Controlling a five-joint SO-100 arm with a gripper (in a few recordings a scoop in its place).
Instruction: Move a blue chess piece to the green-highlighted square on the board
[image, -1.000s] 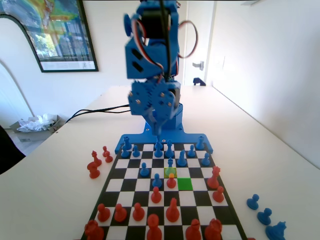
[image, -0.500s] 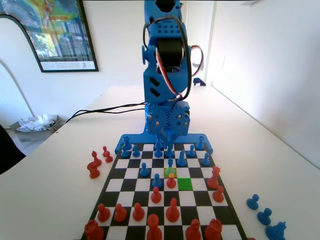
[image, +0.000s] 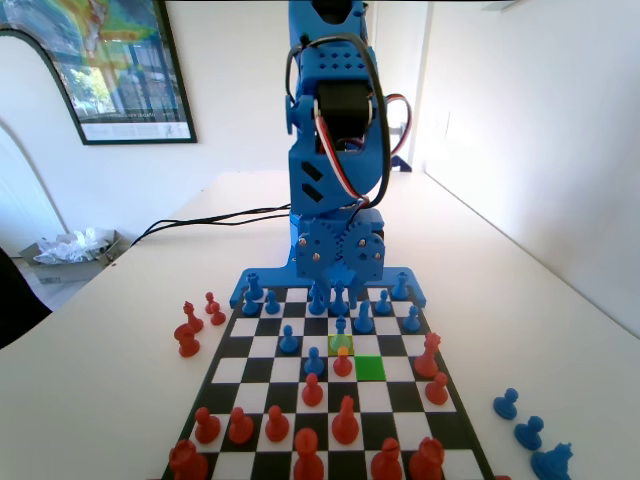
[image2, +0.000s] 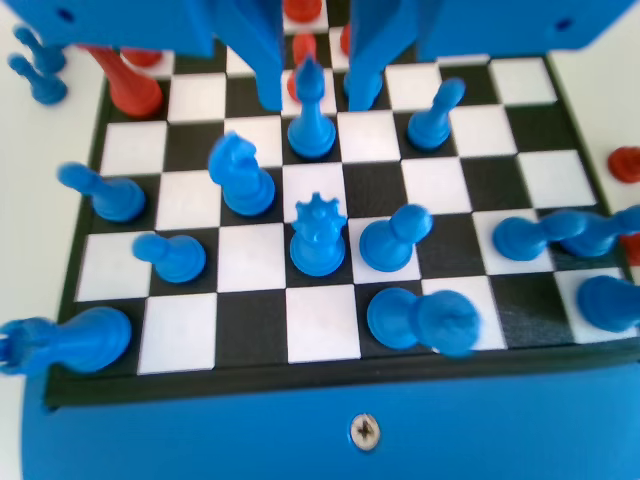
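The end effector (image2: 312, 85) hangs slightly open, its 2 jaws straddling a tall pointed blue piece (image2: 311, 115), the blue chess piece (image: 340, 325), which stands just behind the green-highlighted square (image: 370, 368) on the board (image: 395, 410). I judge it should go down around the pointed piece's head before clenching.

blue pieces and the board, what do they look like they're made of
The blue pieces, like the pointed one between the open end effector jaws, look like moulded plastic: uniform colour, soft sheen. The board looks smooth and rigid with printed squares; material unclear.
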